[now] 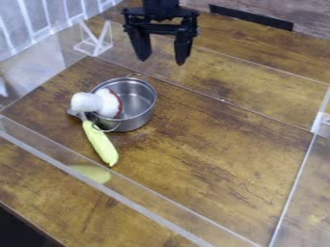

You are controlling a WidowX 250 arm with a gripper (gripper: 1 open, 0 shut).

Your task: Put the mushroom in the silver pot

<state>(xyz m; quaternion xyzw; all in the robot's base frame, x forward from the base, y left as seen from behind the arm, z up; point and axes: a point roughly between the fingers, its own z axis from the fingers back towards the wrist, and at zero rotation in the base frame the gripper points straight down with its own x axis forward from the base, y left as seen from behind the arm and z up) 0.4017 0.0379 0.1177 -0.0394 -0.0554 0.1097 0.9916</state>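
Observation:
The silver pot (pixel 127 103) sits left of centre on the wooden table. The mushroom (pixel 95 102) lies tipped over the pot's left rim: its white stem sticks out to the left and its reddish-brown cap rests inside against the wall. My gripper (pixel 161 50) hangs well above and behind the pot, towards the upper right, pointing down. Its two dark fingers stand apart with nothing between them.
A utensil with a long yellow-green handle (pixel 99 142) lies just in front of the pot. A clear acrylic wall (pixel 154 207) runs along the near side and another along the right edge. A white stand (pixel 93 41) sits at the back left.

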